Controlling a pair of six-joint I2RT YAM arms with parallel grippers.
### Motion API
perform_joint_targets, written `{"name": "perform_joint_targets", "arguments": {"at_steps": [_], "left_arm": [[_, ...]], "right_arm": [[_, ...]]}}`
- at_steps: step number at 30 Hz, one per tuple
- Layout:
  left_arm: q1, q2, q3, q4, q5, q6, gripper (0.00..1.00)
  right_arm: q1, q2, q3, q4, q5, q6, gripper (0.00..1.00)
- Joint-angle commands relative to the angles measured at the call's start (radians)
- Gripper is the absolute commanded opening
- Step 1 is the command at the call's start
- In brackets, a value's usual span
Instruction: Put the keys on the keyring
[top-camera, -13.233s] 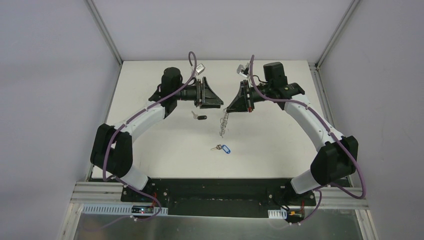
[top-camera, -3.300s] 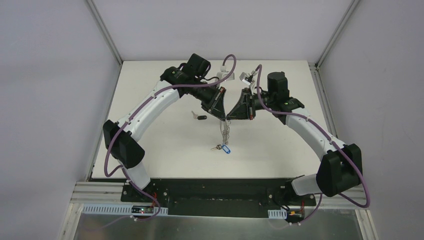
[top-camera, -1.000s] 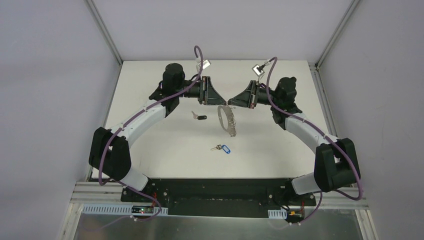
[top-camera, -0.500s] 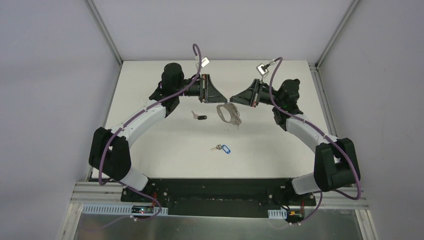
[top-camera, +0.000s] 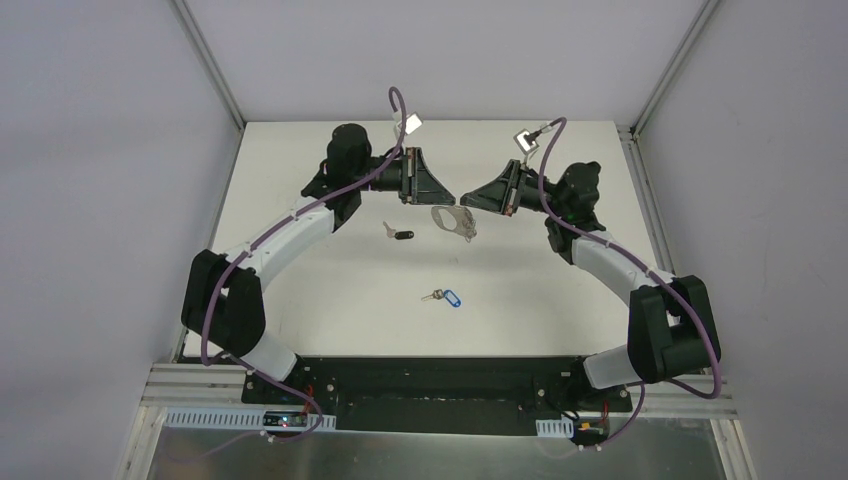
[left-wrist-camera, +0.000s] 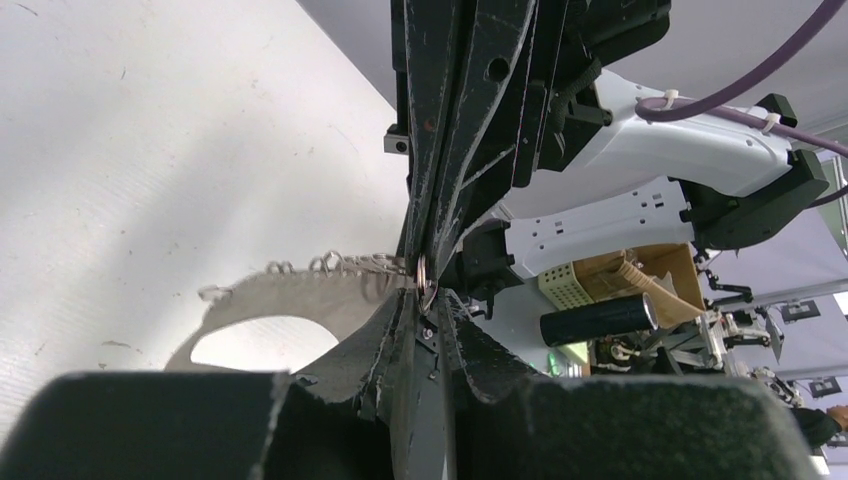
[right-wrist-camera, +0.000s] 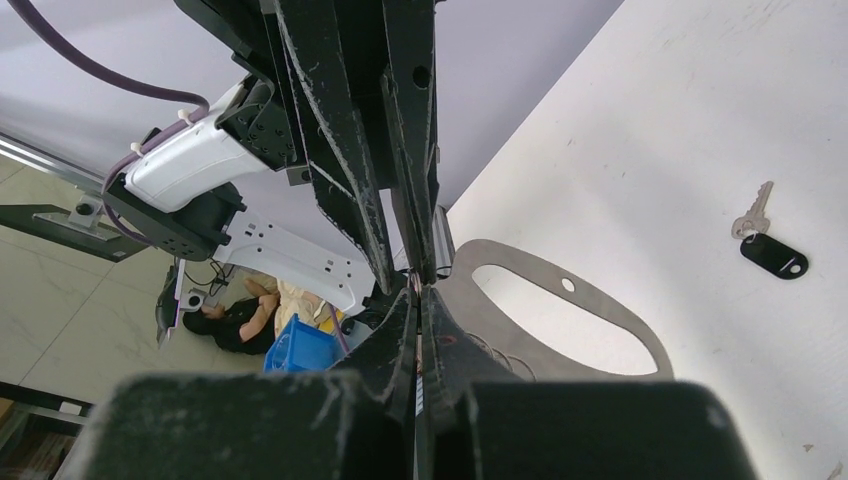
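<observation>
**Keyring held at one end, where the two grippers meet**

The keyring (right-wrist-camera: 540, 265) is up off the table (top-camera: 330, 300), over its far middle. It is a pale flat oval loop hanging down from the fingertips. One narrow end is tucked into the spot where the two sets of fingertips come nose to nose. From there the loop reaches down toward the table. A row of small metal clips (left-wrist-camera: 335, 264) runs along one long edge, and the bright tabletop shows through the opening of the loop.

The right gripper (right-wrist-camera: 420, 290) has its jaws fully together and pinches that narrow end of the loop. The left gripper (left-wrist-camera: 422, 295) comes in from the opposite side with its tips right against the right one's. Its jaws are drawn in to a thin slit at the same end of the loop. It is not clear from either wrist view whether its pads actually press on the metal.

Both keys lie flat on the table, apart from the loop and from each other. The key with the black head (top-camera: 400, 235) lies just left of the loop, near the left gripper. The key with the blue tag (top-camera: 448, 298) lies nearer the arm bases, about midway between the arms.
</observation>
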Motion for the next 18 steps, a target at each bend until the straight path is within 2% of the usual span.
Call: {"name": "perform_joint_targets", "arguments": {"at_steps": [1, 18], "left_arm": [[-0.012, 0.010, 0.056, 0.010, 0.012, -0.009, 0.14], [-0.036, 0.038, 0.111, -0.107, 0.031, 0.054, 0.00]], "right_arm": [[-0.007, -0.009, -0.005, 0.088, 0.019, -0.003, 0.00], [-0.007, -0.021, -0.021, 0.096, 0.003, -0.056, 0.00]]}}
